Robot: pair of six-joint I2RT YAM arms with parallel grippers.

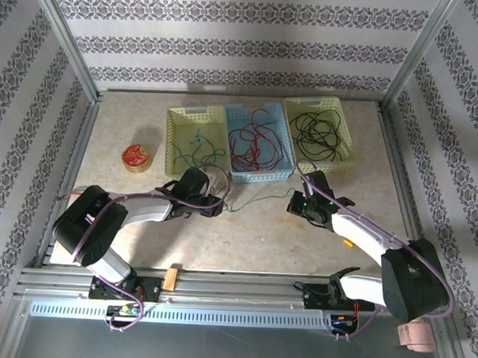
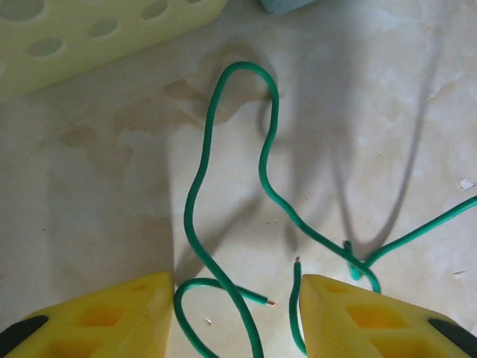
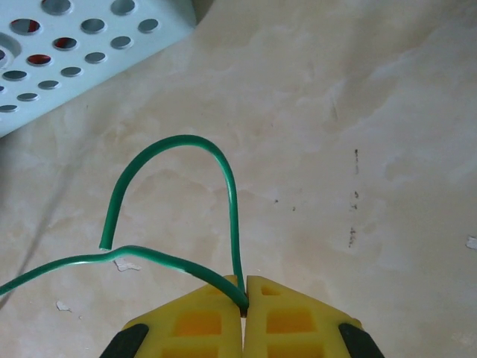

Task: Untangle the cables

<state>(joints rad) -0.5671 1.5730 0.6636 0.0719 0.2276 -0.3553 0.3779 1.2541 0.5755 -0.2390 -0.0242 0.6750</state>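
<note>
In the top view, the blue basket (image 1: 259, 176) serves as the reference. Red cables (image 1: 253, 144) are coiled inside it. Black cables (image 1: 318, 131) fill the yellow basket (image 1: 311, 103) touching its right side, and green strands lie in the yellow basket (image 1: 171, 139) touching its left side. One green cable (image 1: 254, 202) is stretched over the marbled table (image 1: 244, 243) just in front of the blue basket, between the left gripper (image 1: 215, 206) and the right gripper (image 1: 295, 204).

In the left wrist view, the left gripper (image 2: 237, 317) is seen with its yellow fingers apart. The green cable (image 2: 200, 175) is looped on the table between them and is not pinched. Bare copper shows at two cut ends, and a small crossing or knot is visible by the right finger. The strand is judged light and limp, yet springy enough to keep its curves. Its smooth round sheath is probably slippery.

In the right wrist view, the right gripper (image 3: 244, 302) is closed, clamped on the green cable (image 3: 223, 171), which arches up in front of the perforated wall of the blue basket (image 3: 67, 82). A hold on a free run close to an end, clear of the crossing, is judged best.
</note>
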